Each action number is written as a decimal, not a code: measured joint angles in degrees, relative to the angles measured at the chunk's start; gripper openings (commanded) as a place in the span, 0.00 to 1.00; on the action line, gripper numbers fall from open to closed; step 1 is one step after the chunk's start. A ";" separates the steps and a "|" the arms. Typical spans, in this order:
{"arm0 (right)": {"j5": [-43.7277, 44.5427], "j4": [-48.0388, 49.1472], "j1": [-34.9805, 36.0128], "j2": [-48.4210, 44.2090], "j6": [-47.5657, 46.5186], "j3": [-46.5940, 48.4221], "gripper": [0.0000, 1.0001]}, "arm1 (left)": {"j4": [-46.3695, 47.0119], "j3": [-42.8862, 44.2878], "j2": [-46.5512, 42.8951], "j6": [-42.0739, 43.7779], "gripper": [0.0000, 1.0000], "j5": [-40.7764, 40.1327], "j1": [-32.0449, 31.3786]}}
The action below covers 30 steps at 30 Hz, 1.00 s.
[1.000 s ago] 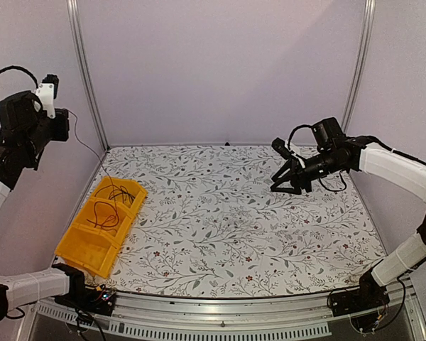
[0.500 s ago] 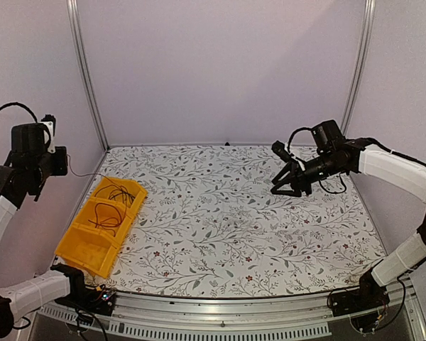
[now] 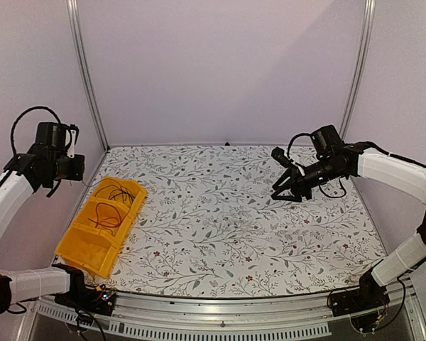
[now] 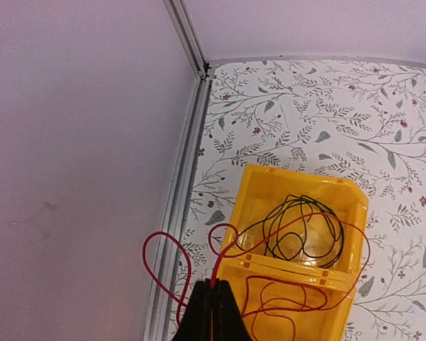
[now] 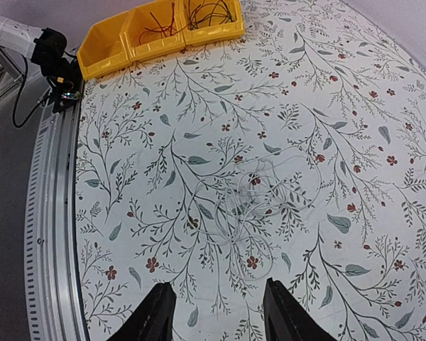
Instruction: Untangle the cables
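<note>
The left gripper has its jaws pressed together on a red cable, pinched right at the fingertips. From that pinch the red wire drops away ahead of the jaws into the yellow bin. One slack loop of it hangs out to the jaws' left, over the metal rail at the table's edge. Further ahead of the jaws, in the bin's far compartment, sits a bundle of black cables in loose rings, with red wire crossing over it and over the divider into the next compartment.

The left arm is lifted well off the table. Its white forearm climbs from a low elbow to a wrist held high beside the side wall, and the gripper is tipped down towards the bin.

The right gripper has its jaws apart with nothing between them. The flowered cloth lies below and ahead, with a loosely tangled white cable on it. The bin is far off beyond these jaws, at the opposite side of the table, and thin wires show in two of its compartments. The right arm reaches up from its base, bends at the elbow, and stretches inward over the far right of the table. Its gripper angles downward, clear of the surface.
</note>
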 measured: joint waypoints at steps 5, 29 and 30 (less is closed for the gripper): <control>0.04 0.02 0.00 0.00 -0.07 -0.04 0.47 | 0.24 -1.86 8.92 -4.74 0.00 12.07 1.40; 0.55 0.39 0.00 0.72 -1.11 -1.22 0.47 | -3.32 -9.75 22.03 -25.79 0.00 25.70 0.44; 0.46 0.39 0.00 1.07 -1.16 -1.11 0.47 | -4.13 -10.51 20.31 -26.60 0.00 25.49 0.17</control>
